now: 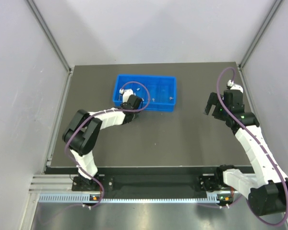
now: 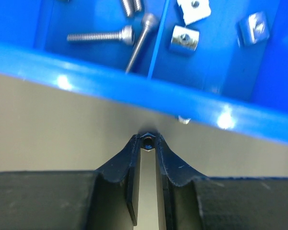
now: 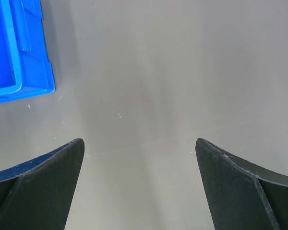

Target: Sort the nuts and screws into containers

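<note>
Beside the blue tray (image 2: 110,79), the left gripper (image 2: 147,143) clamps what seems a light, hard, slippery screw (image 2: 147,141) by its head; the right gripper (image 3: 139,142) gapes.

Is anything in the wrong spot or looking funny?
Yes. One tiny silvery piece lies on the table just outside the blue tray, right by its near wall and not in any compartment. Inside the tray, one screw lies slanted along the divider, with its head right at it.
</note>
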### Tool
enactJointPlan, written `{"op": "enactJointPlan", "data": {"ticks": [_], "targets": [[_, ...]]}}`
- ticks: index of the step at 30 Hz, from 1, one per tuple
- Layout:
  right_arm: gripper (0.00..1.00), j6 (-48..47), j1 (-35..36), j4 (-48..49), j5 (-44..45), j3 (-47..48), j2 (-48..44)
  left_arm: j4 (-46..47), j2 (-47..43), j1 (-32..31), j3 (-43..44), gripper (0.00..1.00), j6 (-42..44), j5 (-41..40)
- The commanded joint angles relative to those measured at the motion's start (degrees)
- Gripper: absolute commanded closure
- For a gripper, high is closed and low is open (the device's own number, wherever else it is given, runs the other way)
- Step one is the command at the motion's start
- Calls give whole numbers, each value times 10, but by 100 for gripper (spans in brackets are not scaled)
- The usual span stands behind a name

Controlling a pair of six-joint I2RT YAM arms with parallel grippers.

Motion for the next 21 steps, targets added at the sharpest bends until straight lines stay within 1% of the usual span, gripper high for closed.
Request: {"op": "enactJointPlan", "data": {"ticks": [1,8,12,16,18,21], "targets": [[0,1,-10,16,0,24,-1,-27,-45,1,-4,92,-4,16],[0,3,-10,17,2,20,-4,-41,-134,-2,5,92,16,63],[0,5,-10,18,-1,20,-5,-33,-152,-8,34,92,37,106],[0,6,-10,20,-2,18,-8,-3,-121,-12,89,92,50,102],[0,6,-10,18,-2,17,-8,4,-83,-13,130,92,57,115],[0,6,-10,15,0,16,-11,19,-34,-15,165,92,60,134]]}}
